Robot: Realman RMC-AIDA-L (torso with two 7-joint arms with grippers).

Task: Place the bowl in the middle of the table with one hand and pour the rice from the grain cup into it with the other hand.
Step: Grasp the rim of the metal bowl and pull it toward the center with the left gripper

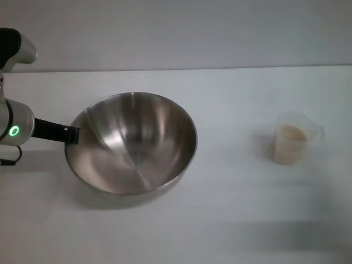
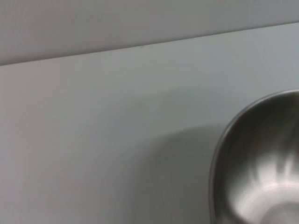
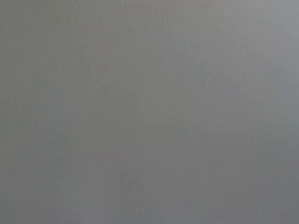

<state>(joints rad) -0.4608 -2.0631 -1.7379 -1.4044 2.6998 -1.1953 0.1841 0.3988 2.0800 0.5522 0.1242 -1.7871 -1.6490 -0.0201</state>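
Head view first: my left gripper (image 1: 73, 135) is out at the left rim of the bowl (image 1: 132, 143), dark fingertips right on the metal edge, looking pinched onto that rim. I judge it clamped on the bowl, though the far finger is hidden behind the wall. The bowl sits on the table (image 1: 231, 220), a touch left of centre, its shiny inside empty, not a grain in it.

Over on my right side stands the grain cup (image 1: 291, 144), upright, well apart from the bowl, with the rice (image 1: 291, 135) filling it most of the way up. Nobody is holding it.

My left wrist view catches only a curve of the bowl's rim (image 2: 261, 163) and bare tabletop. My right wrist view gives me nothing but flat grey, and the right arm shows in no picture, so I cannot speak for that claw.

Step in hand, as I read it: taking hold of the bowl, the grip only just closed. Next I would keep hold of the rim and move the bowl to the middle, then the right arm has to come in for the cup, grip it level, carry it over the bowl and tip it spout-first.
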